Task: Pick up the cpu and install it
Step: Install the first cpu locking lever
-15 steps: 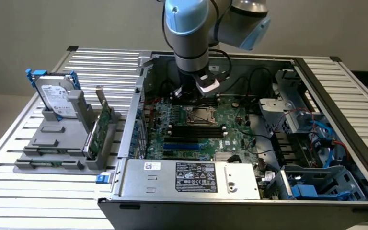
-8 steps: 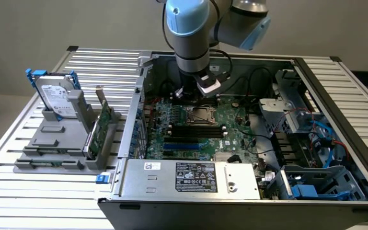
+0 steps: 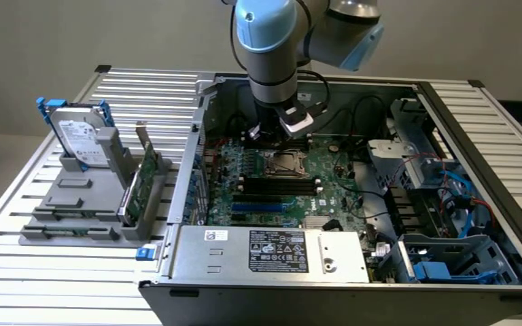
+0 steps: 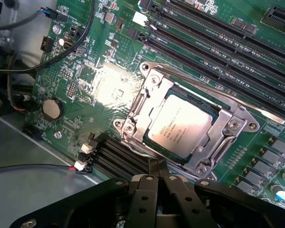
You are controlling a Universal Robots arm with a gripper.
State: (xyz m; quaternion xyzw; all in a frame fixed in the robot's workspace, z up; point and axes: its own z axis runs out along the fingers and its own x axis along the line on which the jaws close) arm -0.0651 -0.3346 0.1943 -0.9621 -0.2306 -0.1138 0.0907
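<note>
Gripper: black body closest to the wrist camera, with the two fingers pressed together and nothing between them. The tips hang just beside the edge of the socket frame; whether they touch it cannot be told.

The cpu: seated flat inside the socket frame, silver top facing up, printed marking visible but not legible. The metal frame surrounds it on all sides, and a thin lever bar runs along one side of the frame.

Motherboard: green, with a strong glare patch beside the socket. Black memory slots run in parallel rows on both sides of the socket. A round coin battery sits near the board's edge.

In the exterior view, the arm reaches straight down into the open computer case, above the socket area. The case lies on a slatted table. A power supply occupies the case's near end. Outside the case, to the exterior view's left, a hard drive stands upright in a grey stand.
</note>
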